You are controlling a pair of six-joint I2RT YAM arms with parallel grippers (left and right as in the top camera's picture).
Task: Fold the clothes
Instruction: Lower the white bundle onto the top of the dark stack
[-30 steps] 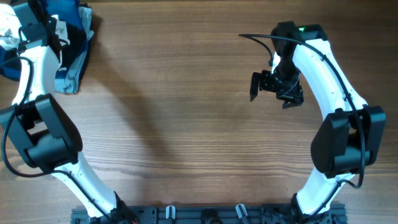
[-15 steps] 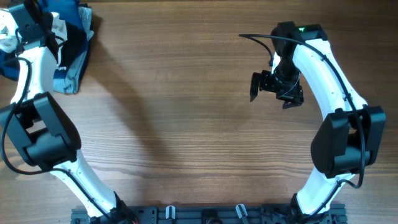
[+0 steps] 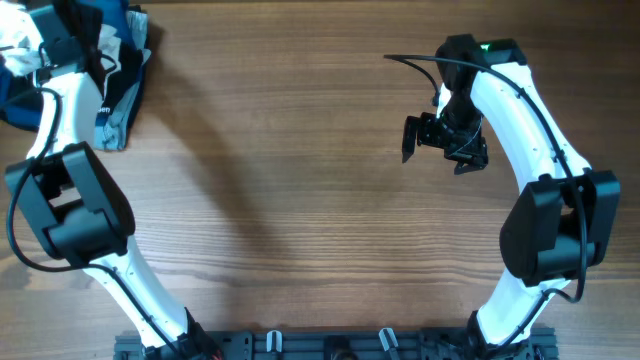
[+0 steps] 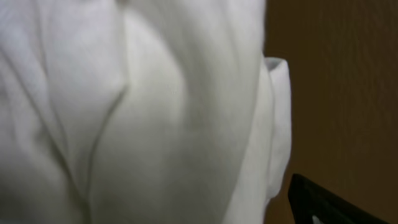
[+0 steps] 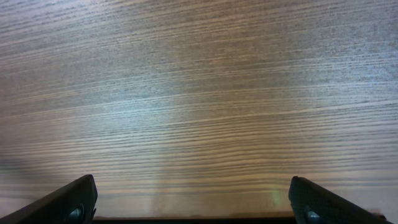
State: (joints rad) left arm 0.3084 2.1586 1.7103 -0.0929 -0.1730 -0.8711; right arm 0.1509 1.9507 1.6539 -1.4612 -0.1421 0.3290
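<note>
White, wrinkly cloth of the clothes (image 4: 137,112) fills most of the left wrist view, and a folded edge of it hangs beside brown table. In the overhead view a bit of the clothes (image 3: 18,52) shows at the far left corner, under my left gripper (image 3: 72,25). That gripper is open. One dark finger (image 4: 323,205) stands far out at the lower right, apart from the cloth, and the other is hidden. My right gripper (image 3: 440,145) hovers open over bare wood at the right, its fingertips (image 5: 68,202) wide apart with nothing between them.
A dark blue and light blue folded stack (image 3: 120,70) lies at the table's far left corner, beside the white cloth. The wooden table (image 3: 300,200) stretches between the two arms. Both arm bases stand at the near edge.
My left gripper has opened from nearly shut and shifted slightly over the pile at the far left corner. The right arm has not moved.
</note>
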